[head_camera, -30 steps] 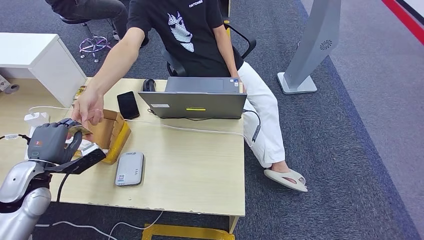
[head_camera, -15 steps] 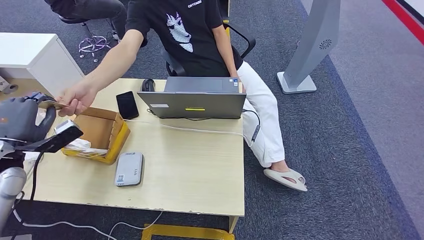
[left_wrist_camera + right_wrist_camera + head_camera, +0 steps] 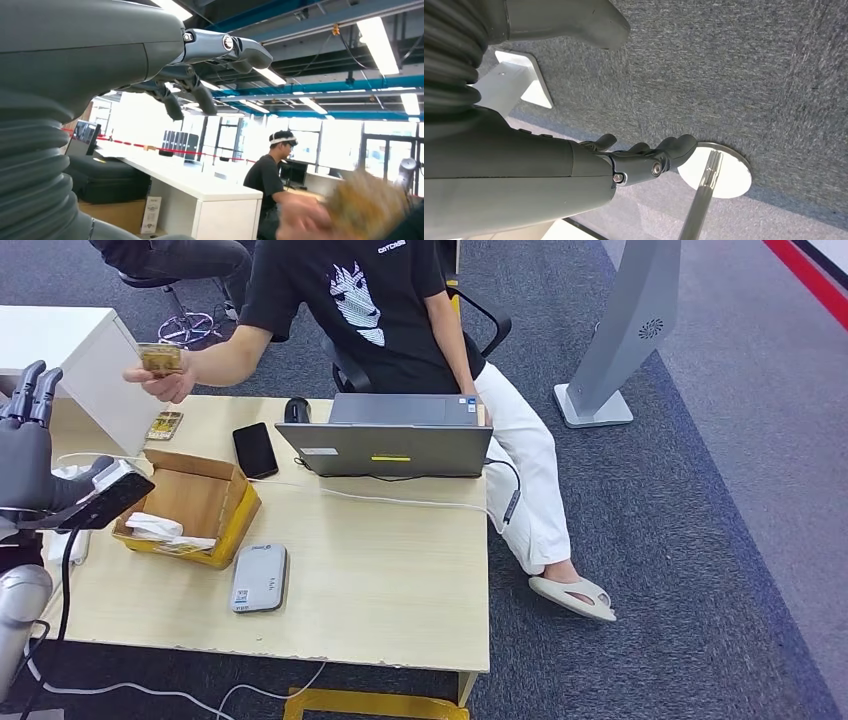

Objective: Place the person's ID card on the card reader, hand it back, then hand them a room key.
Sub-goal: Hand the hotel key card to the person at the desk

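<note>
The seated person's hand holds a gold-coloured card (image 3: 160,358) up above the far left corner of the table, clear of my hand. My left hand (image 3: 25,455) is raised at the table's left edge, fingers apart and pointing up, holding nothing. In the left wrist view its fingers (image 3: 200,60) are spread and empty, and the person's hand with the card (image 3: 365,205) is blurred. A second gold card (image 3: 165,425) lies on the table near the far left corner. The grey card reader (image 3: 260,578) lies flat near the front edge. My right hand (image 3: 644,160) hangs over carpet, empty, fingers loosely apart.
An open cardboard box (image 3: 190,505) with white paper stands behind the reader. A black phone (image 3: 256,449), a mouse (image 3: 297,409) and an open laptop (image 3: 390,448) sit at the table's far side. A white cable (image 3: 400,502) crosses the table. A white cabinet (image 3: 70,350) stands at the left.
The person took the card from my left hand and lifted it up and away. My left hand drew back to the left and its fingers spread.
</note>
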Robot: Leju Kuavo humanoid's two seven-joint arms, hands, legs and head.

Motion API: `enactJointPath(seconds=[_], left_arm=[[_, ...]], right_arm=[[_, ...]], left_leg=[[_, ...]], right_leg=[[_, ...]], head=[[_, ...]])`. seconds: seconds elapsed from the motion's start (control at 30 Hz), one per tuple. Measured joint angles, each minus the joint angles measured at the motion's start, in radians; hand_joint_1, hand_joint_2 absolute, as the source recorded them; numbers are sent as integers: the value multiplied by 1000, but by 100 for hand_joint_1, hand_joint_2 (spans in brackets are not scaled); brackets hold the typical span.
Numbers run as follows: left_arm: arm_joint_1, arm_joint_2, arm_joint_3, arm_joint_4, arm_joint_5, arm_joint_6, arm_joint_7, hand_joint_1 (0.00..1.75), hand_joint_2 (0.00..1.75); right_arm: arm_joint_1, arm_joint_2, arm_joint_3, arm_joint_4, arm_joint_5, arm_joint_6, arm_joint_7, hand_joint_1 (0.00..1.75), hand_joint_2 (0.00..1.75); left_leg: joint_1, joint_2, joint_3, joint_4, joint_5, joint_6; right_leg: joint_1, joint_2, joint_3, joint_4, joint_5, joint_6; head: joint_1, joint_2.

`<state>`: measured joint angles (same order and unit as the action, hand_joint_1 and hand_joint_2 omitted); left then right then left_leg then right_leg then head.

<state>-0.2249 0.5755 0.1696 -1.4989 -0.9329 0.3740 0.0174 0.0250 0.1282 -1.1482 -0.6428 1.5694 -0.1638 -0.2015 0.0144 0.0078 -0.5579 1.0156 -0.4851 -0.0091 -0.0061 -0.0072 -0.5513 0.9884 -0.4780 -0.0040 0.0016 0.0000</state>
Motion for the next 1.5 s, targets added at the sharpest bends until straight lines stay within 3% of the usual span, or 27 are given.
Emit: enactJointPath(seconds=[0.33,0.5,0.57,1.0,1.5], left_arm=[[49,-22,17,-34,34,15,-28,0,175],[112,-5,10,-111,-44,-204,53,0,175],[152,7,2,-162,-82,-242,75,0,175],[372,17,-13,-399,-91,-262,72,0,175],[492,7,-10,-428,-72,-305,105,0,175]], right_arm=[[5,0,0,3,0,13,-1,0,175],[12,11,-19,-25,0,59,-1,0,175],[19,24,-32,-53,0,86,-1,0,175],[36,104,-93,-184,0,148,-4,0,175],[39,126,-118,-225,0,172,15,0,175]], left_leg=[[0,0,0,0,0,0],[0,1,0,0,0,0],[0,2,0,0,0,-1],[0,2,-1,0,-1,-1],[0,1,-1,0,-1,-1]], right_leg=[[0,0,0,0,0,0],[0,1,-1,0,0,0],[0,1,-1,0,0,0],[0,1,-1,0,0,0],[0,1,-1,0,0,0]], head=[[0,0],[0,0],[0,0],[0,0],[0,0]])
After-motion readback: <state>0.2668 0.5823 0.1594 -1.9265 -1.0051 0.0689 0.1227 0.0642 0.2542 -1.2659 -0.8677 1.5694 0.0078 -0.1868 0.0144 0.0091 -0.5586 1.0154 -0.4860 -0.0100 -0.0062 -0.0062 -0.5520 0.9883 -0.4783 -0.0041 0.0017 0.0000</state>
